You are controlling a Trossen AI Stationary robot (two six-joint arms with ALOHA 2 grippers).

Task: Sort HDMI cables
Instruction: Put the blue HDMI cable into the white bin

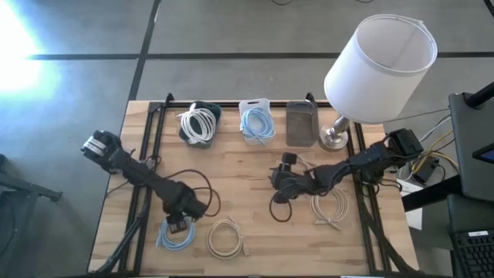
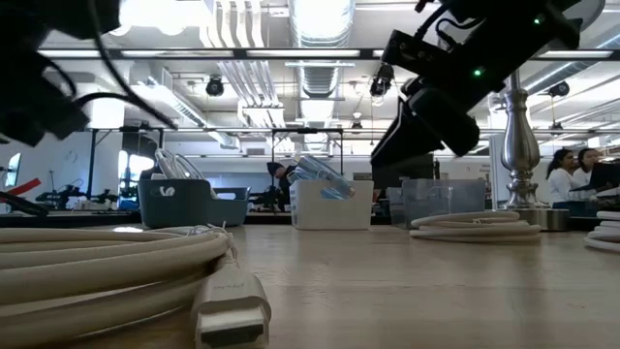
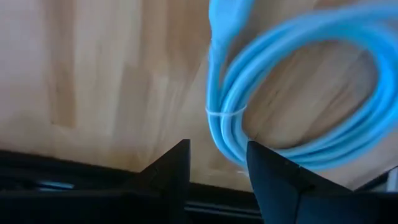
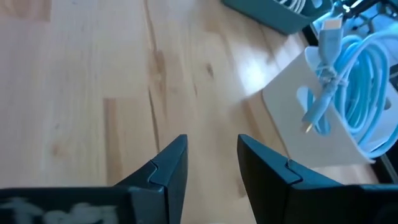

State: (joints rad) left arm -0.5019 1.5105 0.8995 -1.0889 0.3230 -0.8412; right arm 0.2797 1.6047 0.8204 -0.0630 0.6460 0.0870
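Observation:
A light blue HDMI coil [image 1: 174, 236] lies flat near the table's near-left edge. My left gripper [image 1: 180, 224] hangs just above it, open. In the left wrist view the coil's tied side [image 3: 225, 118] lies just beyond the gap of the left gripper [image 3: 217, 163], with no touch showing. A beige coil [image 1: 225, 238] lies beside it, its plug [image 2: 232, 308] close to the low camera. A whitish coil [image 1: 328, 207] lies at the right. My right gripper [image 1: 278, 177] is open over bare wood [image 4: 211, 155] at mid-table.
Three bins stand along the far edge: a dark one [image 1: 199, 123] with white coils, a white one [image 1: 256, 122] with light blue coils [image 4: 354, 99], and a grey one [image 1: 302, 123]. A lamp [image 1: 378, 69] stands at the far right. Bare wood lies between the arms.

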